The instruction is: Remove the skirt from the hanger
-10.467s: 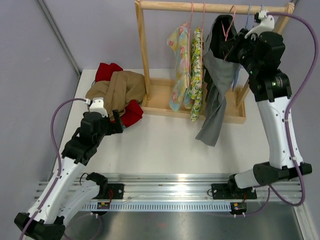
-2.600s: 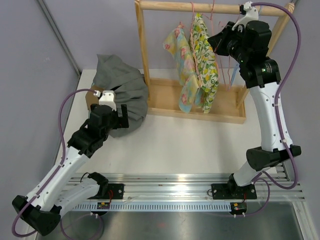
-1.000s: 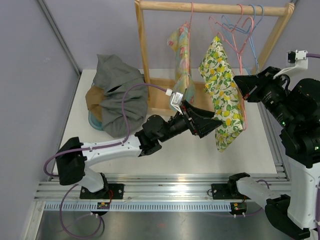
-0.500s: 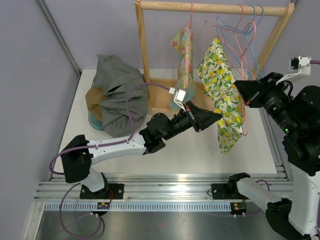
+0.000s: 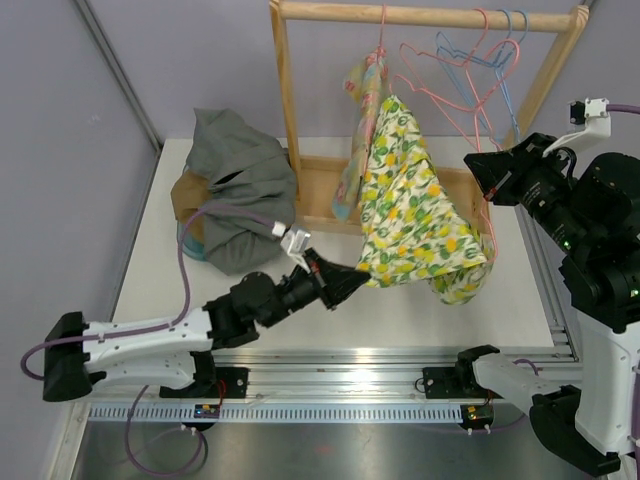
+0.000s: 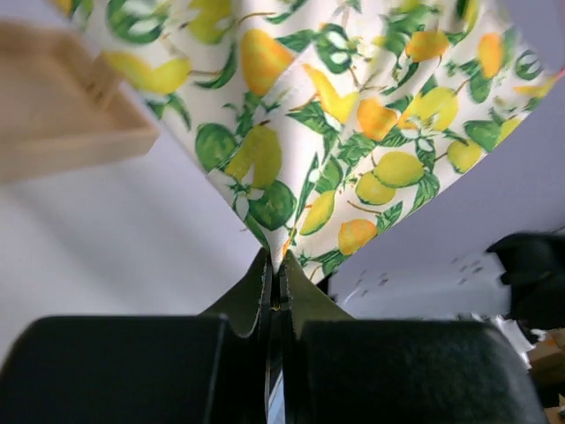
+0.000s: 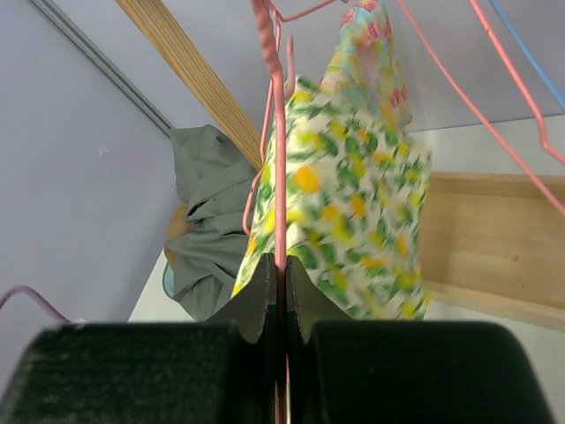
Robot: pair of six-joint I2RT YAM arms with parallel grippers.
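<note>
Left gripper [image 5: 345,284]: jaws closed on a lower corner of the lemon-print skirt [image 5: 415,210], well above the table [image 5: 400,312] — the cloth fans up and to the right from this pinch. Skirt: stretched between the two grippers in front of the wooden rack [image 5: 285,100], not yet off the pink hanger [image 7: 279,168]. Right gripper [image 7: 281,265]: jaws closed on the hanger's wire — so the pull probably runs leftward, away from the hanger.

Bright even lighting, soft shadows, wrist views slightly blurred
</note>
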